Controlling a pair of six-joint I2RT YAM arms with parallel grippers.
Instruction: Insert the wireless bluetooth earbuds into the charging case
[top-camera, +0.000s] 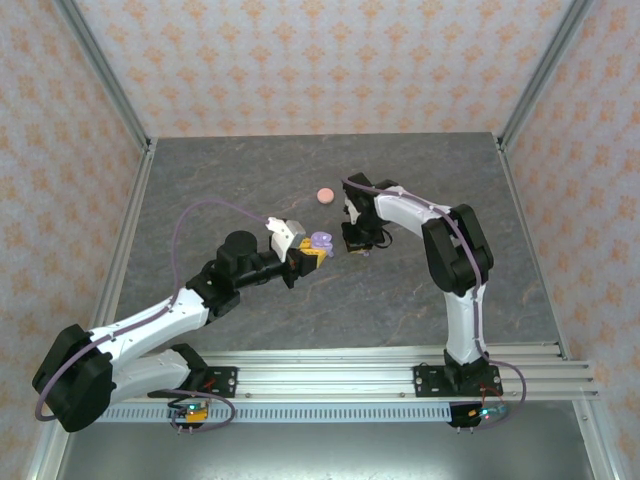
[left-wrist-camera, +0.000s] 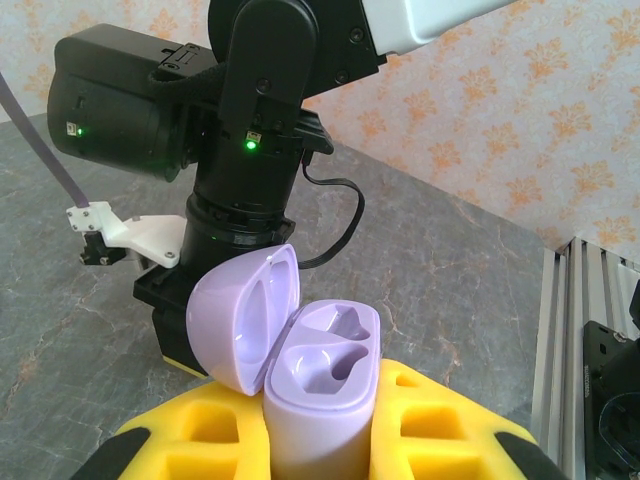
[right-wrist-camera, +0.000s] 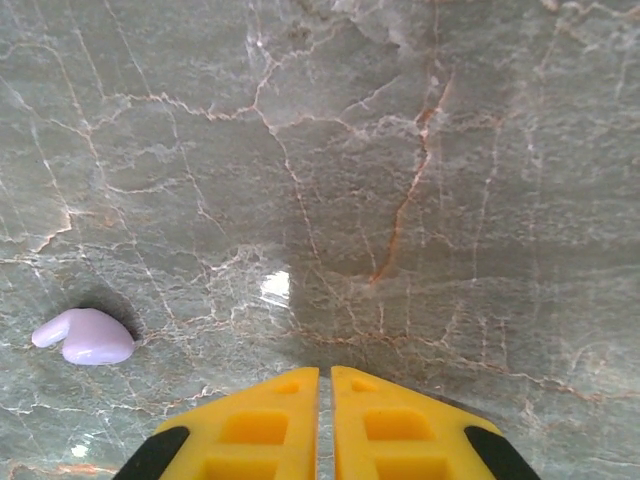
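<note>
Grey stone-look table (top-camera: 250, 170) lies under both arms, with flowery pink walls around it. The left gripper (left-wrist-camera: 320, 440) has its yellow jaws squeezed on the lilac charging case (left-wrist-camera: 320, 370), one jaw on each side. The lid (left-wrist-camera: 245, 320) is flipped open above them. I think it holds the case up like that so the two holes face up and an earbud can drop in. Both holes are empty. The left arm reaches long and well above the table, toward the right arm. The right arm bends over like a hook, so the right gripper (right-wrist-camera: 325, 378) points down close over the table. Its jaws are almost together, with nothing between them. A lilac earbud (right-wrist-camera: 85, 337) lies on the table off to the left of those jaws, a little ahead, not touching. I think the jaws must open and slide over it first. A small pink round case (top-camera: 323, 194) sits on the table, farther out past both sets of jaws.
</note>
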